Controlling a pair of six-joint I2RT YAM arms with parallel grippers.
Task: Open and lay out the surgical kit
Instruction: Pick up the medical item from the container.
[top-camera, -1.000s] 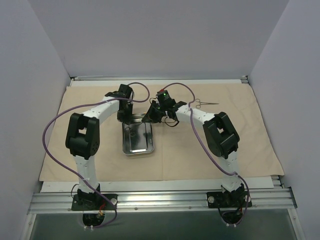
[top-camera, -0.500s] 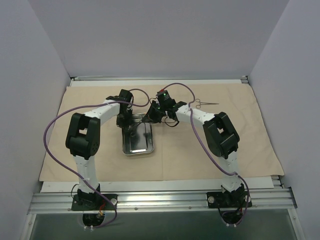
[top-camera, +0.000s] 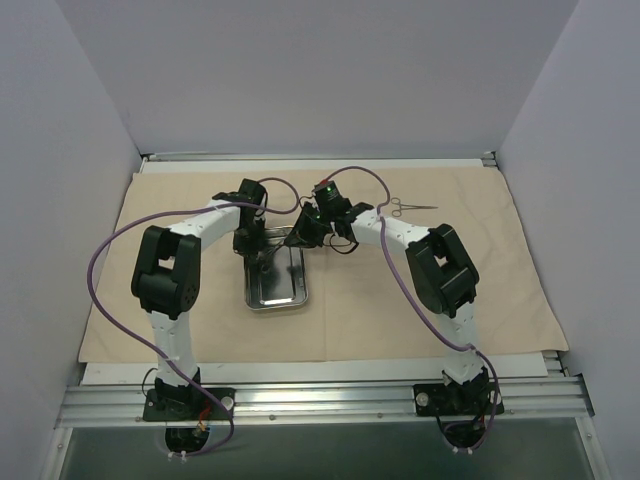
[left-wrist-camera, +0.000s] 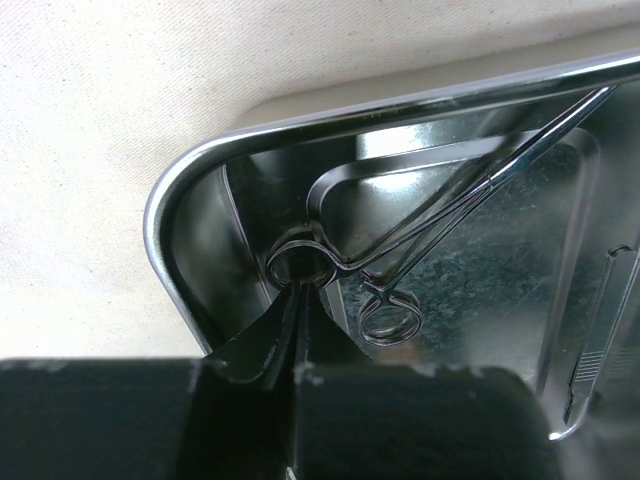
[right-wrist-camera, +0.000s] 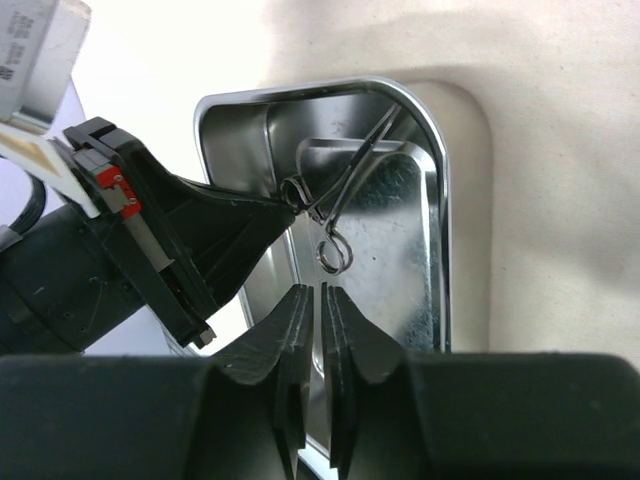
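The steel tray lies on the beige cloth wrap between the two arms. A pair of ring-handled forceps leans inside it, tips up on the far rim. My left gripper is shut on one ring handle at the tray's corner, while the other ring hangs free. In the right wrist view those forceps sit just ahead of my right gripper, whose jaws stand a narrow slit apart with nothing between them. From above, the left gripper and right gripper meet over the tray's far end.
Another pair of forceps lies on the cloth at the back right. A flat straight instrument rests along the tray's side. The left arm's fingers crowd the tray's left side in the right wrist view. White walls enclose the table.
The left gripper dropped into the tray's far end and shut on a forceps ring. The right gripper stayed where it was and its jaws parted a little.
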